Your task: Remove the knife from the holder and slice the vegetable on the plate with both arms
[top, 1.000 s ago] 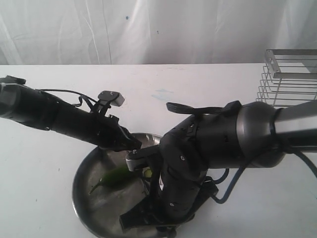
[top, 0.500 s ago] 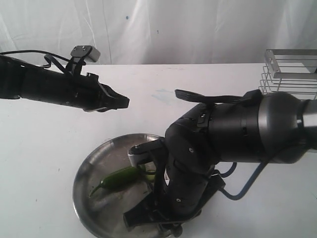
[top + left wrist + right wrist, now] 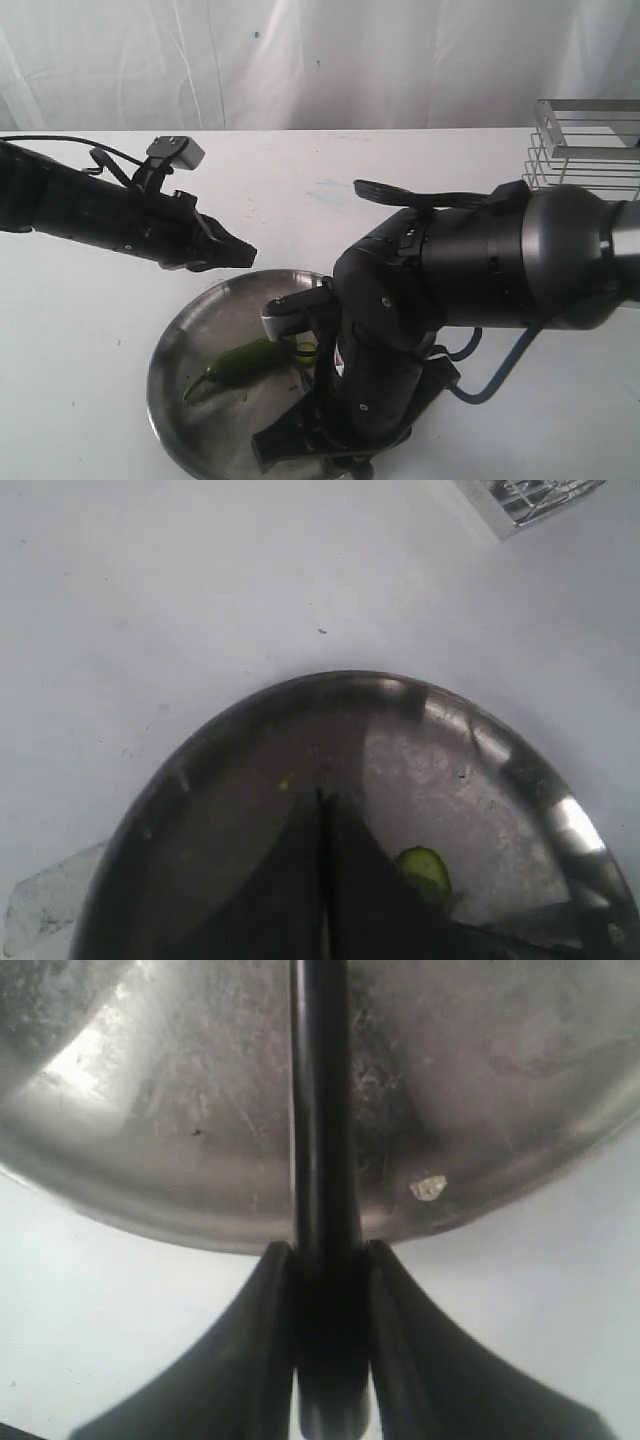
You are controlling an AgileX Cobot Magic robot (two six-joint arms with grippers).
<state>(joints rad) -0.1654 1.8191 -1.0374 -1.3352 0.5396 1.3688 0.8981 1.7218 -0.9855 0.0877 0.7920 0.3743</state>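
Observation:
The green vegetable (image 3: pixel 245 362) lies in the round steel plate (image 3: pixel 168 345), its stem toward the left rim. A small cut green slice (image 3: pixel 425 870) lies on the plate in the left wrist view. My left gripper (image 3: pixel 243 256) is shut and empty, hovering just above the plate's far-left rim, apart from the vegetable. My right gripper (image 3: pixel 322 1252) is shut on the knife (image 3: pixel 320 1110), whose black length reaches across the plate's near rim (image 3: pixel 200 1215). In the exterior view the bulky right arm (image 3: pixel 450 290) hides the plate's right side. The wire holder (image 3: pixel 585 150) stands at the far right.
White tabletop surrounds the plate, with a white curtain behind it. The holder's corner (image 3: pixel 530 495) shows beyond the plate in the left wrist view. A small pale scrap (image 3: pixel 428 1188) lies on the plate near its rim. A cable (image 3: pixel 490 385) loops off the right arm.
My left gripper has lifted off the vegetable, gone up and to the left out of the plate, then dropped back toward its rim. The right arm has shifted slightly, knife still held.

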